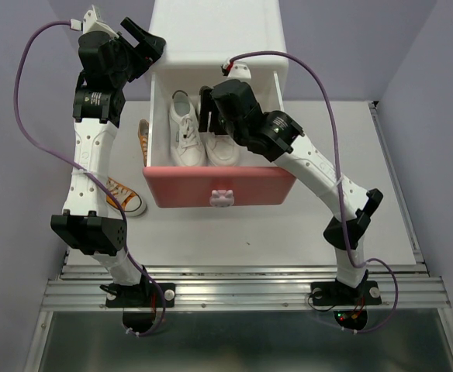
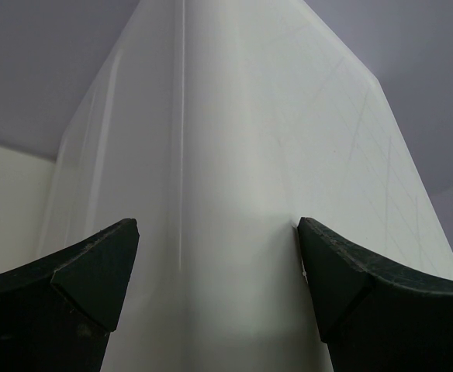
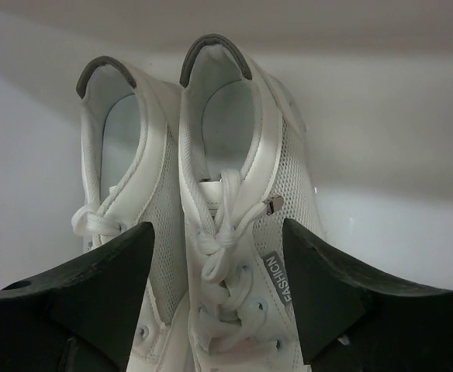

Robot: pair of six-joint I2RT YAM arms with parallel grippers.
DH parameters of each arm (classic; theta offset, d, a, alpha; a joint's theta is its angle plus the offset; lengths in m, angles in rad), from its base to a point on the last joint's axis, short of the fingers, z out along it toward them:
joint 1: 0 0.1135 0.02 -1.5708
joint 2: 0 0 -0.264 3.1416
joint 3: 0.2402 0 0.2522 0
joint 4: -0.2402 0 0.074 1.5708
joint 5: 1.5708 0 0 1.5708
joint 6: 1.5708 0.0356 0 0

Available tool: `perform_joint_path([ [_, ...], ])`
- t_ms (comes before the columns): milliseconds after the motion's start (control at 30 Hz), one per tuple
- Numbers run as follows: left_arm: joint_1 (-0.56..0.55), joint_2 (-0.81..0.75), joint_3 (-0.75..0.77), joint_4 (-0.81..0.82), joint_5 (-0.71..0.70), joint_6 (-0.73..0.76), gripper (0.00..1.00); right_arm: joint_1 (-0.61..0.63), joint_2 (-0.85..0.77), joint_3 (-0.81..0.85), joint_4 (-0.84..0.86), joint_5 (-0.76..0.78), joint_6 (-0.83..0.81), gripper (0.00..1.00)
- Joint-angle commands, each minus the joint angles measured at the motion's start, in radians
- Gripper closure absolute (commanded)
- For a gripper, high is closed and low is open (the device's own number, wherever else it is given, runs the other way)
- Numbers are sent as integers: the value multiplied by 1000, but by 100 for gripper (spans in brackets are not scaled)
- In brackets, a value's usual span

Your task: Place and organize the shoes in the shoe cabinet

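The white shoe cabinet (image 1: 219, 31) stands at the back with its pink drawer (image 1: 219, 188) pulled out. Two white shoes lie side by side in the drawer, toes toward the front: the left one (image 1: 185, 132) and the right one (image 1: 225, 149). My right gripper (image 1: 209, 116) is open just above them; in the right wrist view it (image 3: 219, 263) straddles the right shoe (image 3: 238, 163), with the left shoe (image 3: 122, 155) beside it. Two orange shoes (image 1: 143, 133) (image 1: 126, 198) lie on the table left of the drawer. My left gripper (image 1: 147, 39) is open at the cabinet's left corner (image 2: 250, 155).
The drawer front carries a white bunny knob (image 1: 222, 198). Purple walls close in on both sides, and a metal rail (image 1: 242, 291) runs along the table's near edge.
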Motion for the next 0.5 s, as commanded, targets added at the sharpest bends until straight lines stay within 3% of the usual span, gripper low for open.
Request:
perform_joint_path([
  [0,26,95,-86,-283,-103,107,7,8,-81,10,81,57,-29,25],
  [133,26,97,-83,-280,-100,107,7,8,-129,-1,188,0,-87,0],
  [467,26,98,-78,-288,-95,118,7,8,-262,-76,392,-288,-188,0],
])
